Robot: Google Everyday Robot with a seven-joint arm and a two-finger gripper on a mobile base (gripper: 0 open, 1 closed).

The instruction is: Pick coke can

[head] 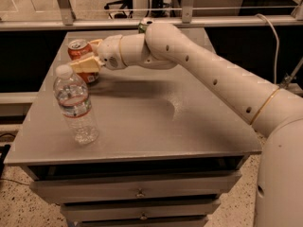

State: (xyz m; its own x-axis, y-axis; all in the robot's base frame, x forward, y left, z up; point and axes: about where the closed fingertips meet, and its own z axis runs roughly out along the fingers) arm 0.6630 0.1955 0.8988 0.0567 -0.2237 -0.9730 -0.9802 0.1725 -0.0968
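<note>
The gripper (pixel 85 55) is at the coke can (pixel 78 49).

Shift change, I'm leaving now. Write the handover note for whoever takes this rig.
Gripper: at the coke can, over the far-left part of the table; a firm grasp cannot be confirmed.
Coke can: upright on the table, just behind the water bottle, which stands nearer the front edge.
Done: the approach, judging by where the gripper is.
Left: secure the grip and lift the can, probably keeping clear of the bottle.

Grey drawer cabinet (pixel 180 179), speckled floor (pixel 16 211), metal railing (pixel 227 21)
</note>
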